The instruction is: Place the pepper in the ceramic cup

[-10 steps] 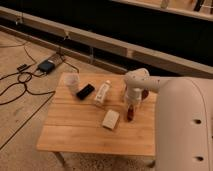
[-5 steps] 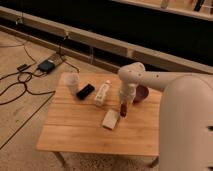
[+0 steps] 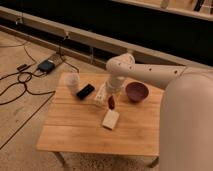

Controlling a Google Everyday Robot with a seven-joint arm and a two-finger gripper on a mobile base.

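The ceramic cup point(image 3: 72, 82), pale and cylindrical, stands upright near the far left corner of the wooden table point(image 3: 70, 131). My gripper point(image 3: 111, 96) hangs over the middle of the table, to the right of the cup and well apart from it. It is shut on the pepper point(image 3: 111, 103), a small dark red thing that hangs just below the fingers. The white arm reaches in from the right.
A black flat object point(image 3: 85, 91) lies beside the cup. A clear bottle point(image 3: 101, 94) lies just left of the gripper. A white box point(image 3: 110, 119) sits right under the pepper. A dark maroon bowl point(image 3: 136, 92) stands to the right. Cables and a power box point(image 3: 46, 65) lie on the floor at left.
The gripper has swung left with the pepper, from beside the maroon bowl to over the table's middle, closer to the cup.
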